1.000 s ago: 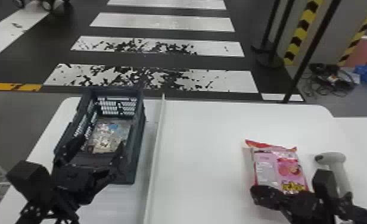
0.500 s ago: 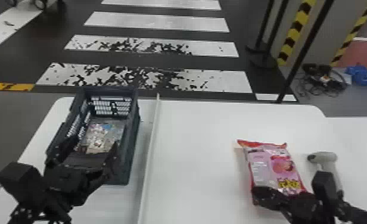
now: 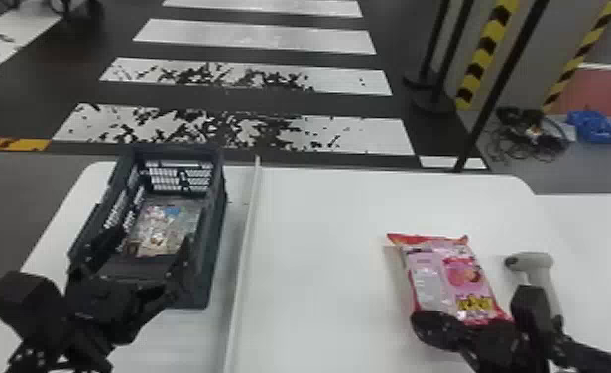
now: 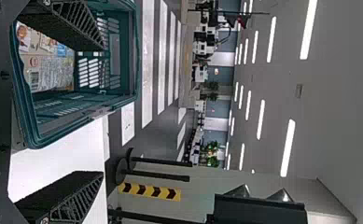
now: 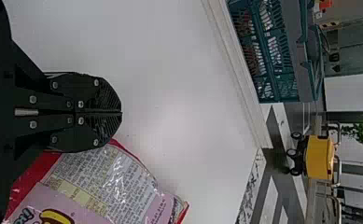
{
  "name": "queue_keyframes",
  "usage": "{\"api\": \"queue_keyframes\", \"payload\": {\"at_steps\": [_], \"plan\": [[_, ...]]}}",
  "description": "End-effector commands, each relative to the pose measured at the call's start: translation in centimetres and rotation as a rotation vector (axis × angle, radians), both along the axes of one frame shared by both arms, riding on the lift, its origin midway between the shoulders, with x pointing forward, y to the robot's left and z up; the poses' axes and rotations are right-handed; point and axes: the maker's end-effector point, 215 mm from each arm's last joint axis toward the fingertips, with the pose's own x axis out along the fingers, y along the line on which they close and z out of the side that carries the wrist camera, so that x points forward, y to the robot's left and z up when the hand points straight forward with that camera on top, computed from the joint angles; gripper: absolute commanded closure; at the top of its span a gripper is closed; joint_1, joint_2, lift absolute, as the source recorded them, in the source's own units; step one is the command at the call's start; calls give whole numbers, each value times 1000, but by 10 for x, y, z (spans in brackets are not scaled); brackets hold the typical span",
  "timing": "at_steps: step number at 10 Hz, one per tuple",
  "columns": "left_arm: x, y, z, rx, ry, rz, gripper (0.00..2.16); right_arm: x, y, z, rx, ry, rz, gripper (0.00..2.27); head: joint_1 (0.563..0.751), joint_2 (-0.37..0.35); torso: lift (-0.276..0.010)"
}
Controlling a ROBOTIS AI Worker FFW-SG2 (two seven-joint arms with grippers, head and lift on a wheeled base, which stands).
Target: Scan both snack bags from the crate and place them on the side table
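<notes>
Beyond the far edge of the white table [image 3: 329, 218], a dark floor [image 3: 398, 30] with broad white stripes stretches away. The table spans the head view's lower part, a long pale divider [image 3: 245, 223] running from near to far along it. Left of that divider sits the slatted, open-topped crate [image 3: 217, 238]. The left gripper [image 3: 153, 236] hangs at the crate's near end with its fingers spread wide and nothing between them. The right gripper [image 3: 420, 325] is on the divider's other side, low over the near end of the pink snack bag [image 3: 448, 278]. Its fingers are pressed together along their full length, holding nothing; whether it touches the bag, I cannot tell. This red-edged bag lies flat on the table, printed side up and slightly askew. Another snack bag [image 3: 163, 228], shiny and multicoloured, lies on the crate's floor, between the slatted walls. Just right of the pink snack bag rests a light grey handheld scanner [image 3: 537, 268], its handle running toward the right gripper, which partly hides it.
</notes>
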Motion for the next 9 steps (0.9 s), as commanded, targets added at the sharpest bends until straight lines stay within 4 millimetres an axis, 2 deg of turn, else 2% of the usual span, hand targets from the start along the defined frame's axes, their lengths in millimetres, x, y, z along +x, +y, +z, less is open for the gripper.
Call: {"api": "queue_keyframes", "payload": {"at_steps": [1, 2, 3, 4, 5, 6, 8, 9], "plan": [[0, 1, 1, 4, -2, -1, 39, 0, 8, 3, 9, -3, 10, 2216, 695, -63, -98], [0, 0, 1, 3, -1, -2, 39, 1, 7, 8, 16, -9, 4, 2213, 695, -59, -98], [0, -1, 2, 4, -4, -4, 39, 8, 0, 22, 15, -49, -12, 2213, 695, -54, -98], [0, -1, 3, 3, -5, -5, 39, 21, -25, 50, 61, -104, -84, 2213, 695, -57, -98], [0, -1, 2, 5, -4, -5, 39, 34, -60, 72, 74, -158, -179, 2213, 695, -77, -98], [0, -2, 3, 4, -6, -7, 39, 46, -98, 87, 56, -208, -282, 2216, 695, -96, -98], [0, -2, 3, 4, -6, -7, 39, 51, -164, 94, 36, -237, -436, 2202, 695, -193, -98], [0, -2, 3, 5, -6, -7, 39, 46, -185, 94, 41, -237, -485, 2003, 695, -233, -98]]}}
